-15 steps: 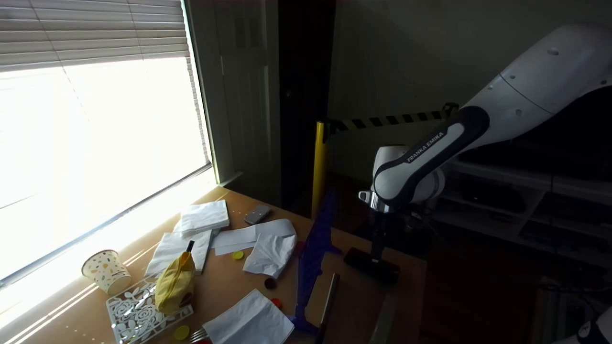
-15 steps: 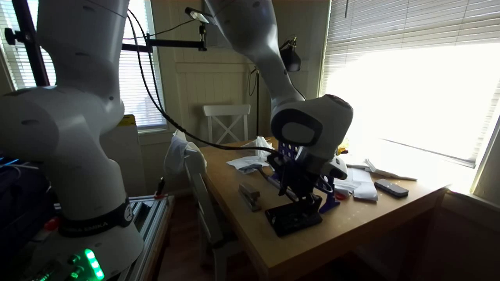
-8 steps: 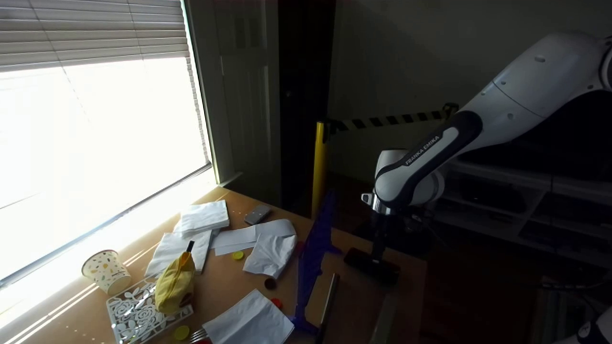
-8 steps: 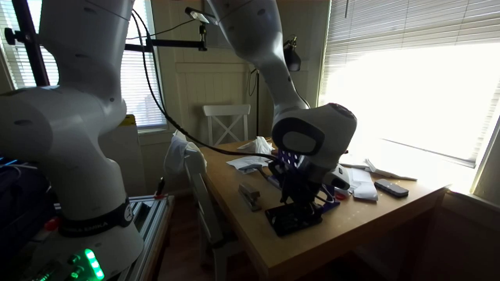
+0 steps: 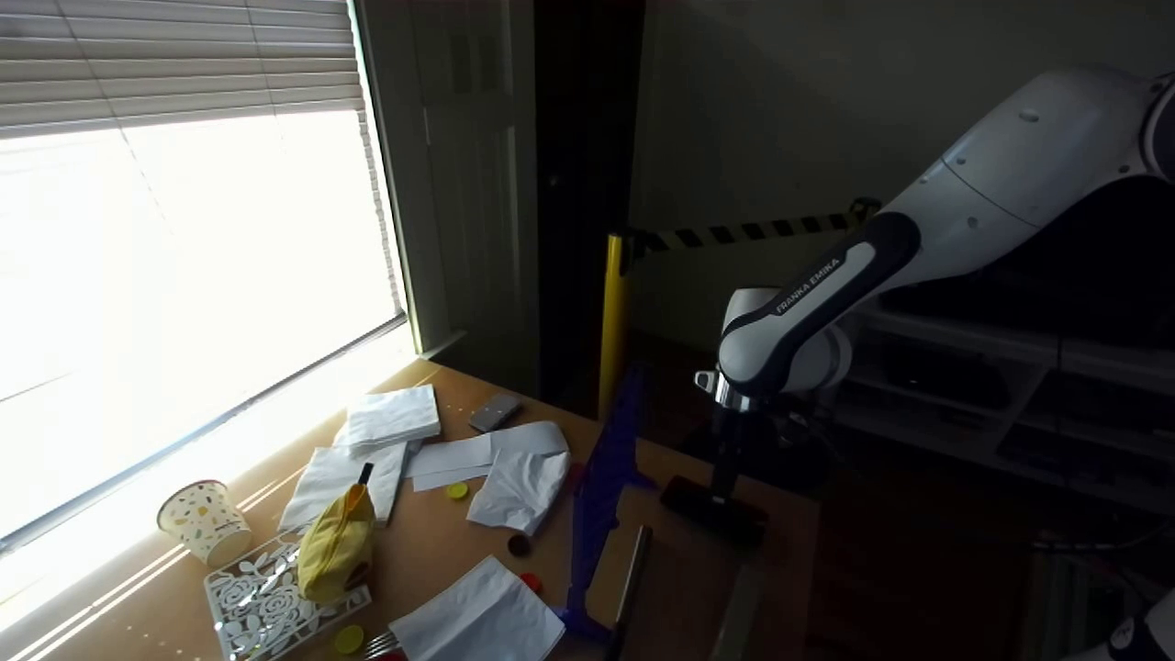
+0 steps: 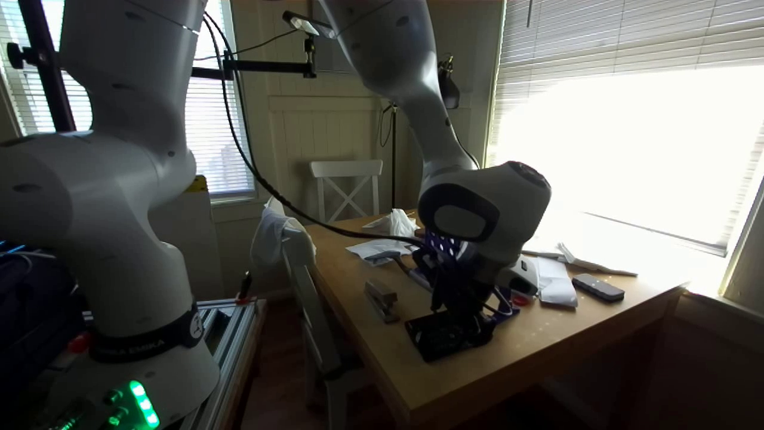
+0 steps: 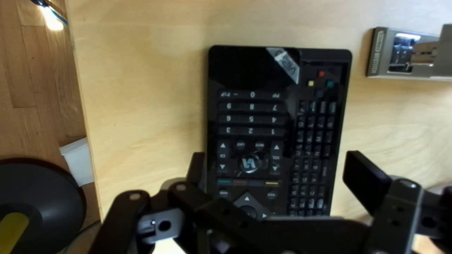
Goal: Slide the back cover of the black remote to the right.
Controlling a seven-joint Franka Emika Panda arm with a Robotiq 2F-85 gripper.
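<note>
Wrist view: remote lies face up on table, number pad at left, letter keys at right. Gripper straddles it, jaws wide: left finger just beside the left edge, contact cannot be judged; right finger apart from the right edge. Stapler well right, toward the remote's far end. Blue stand left of the remote in an exterior view.
</note>
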